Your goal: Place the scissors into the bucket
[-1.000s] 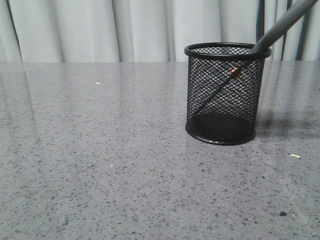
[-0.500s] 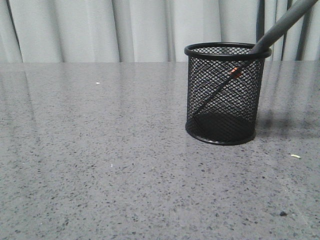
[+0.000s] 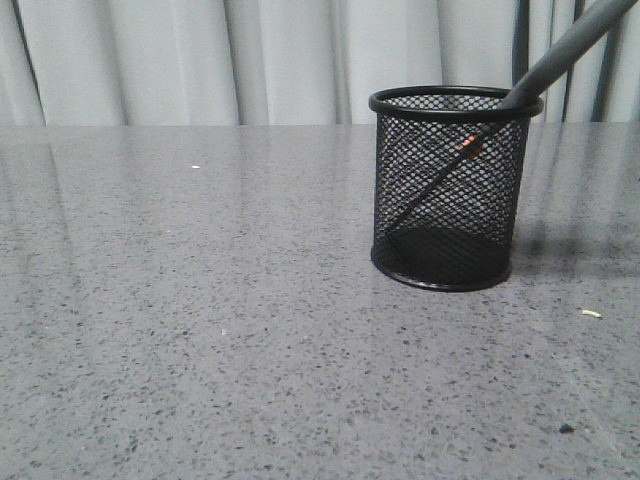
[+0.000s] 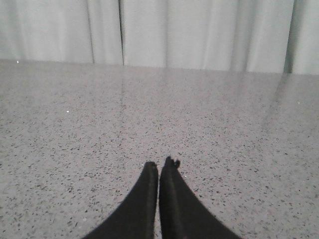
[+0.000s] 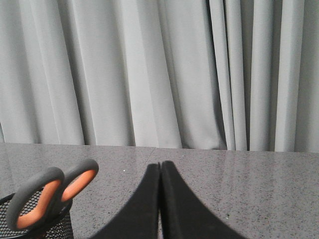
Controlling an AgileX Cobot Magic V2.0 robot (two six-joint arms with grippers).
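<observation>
The black wire-mesh bucket [image 3: 450,190] stands upright on the grey speckled table, right of centre in the front view. The scissors [image 3: 560,55] stand in it blades down and lean to the right, their dark grey handle resting on the rim. In the right wrist view the scissors' grey loops with orange lining [image 5: 47,196] stick up out of the bucket [image 5: 35,224], beside my right gripper [image 5: 160,165], which is shut, empty and apart from them. My left gripper [image 4: 159,167] is shut and empty over bare table. Neither gripper shows in the front view.
The grey speckled table [image 3: 200,330] runs back to pale grey curtains [image 3: 200,60]. A small pale scrap [image 3: 591,313] and a dark speck [image 3: 566,428] lie on the table near the front right.
</observation>
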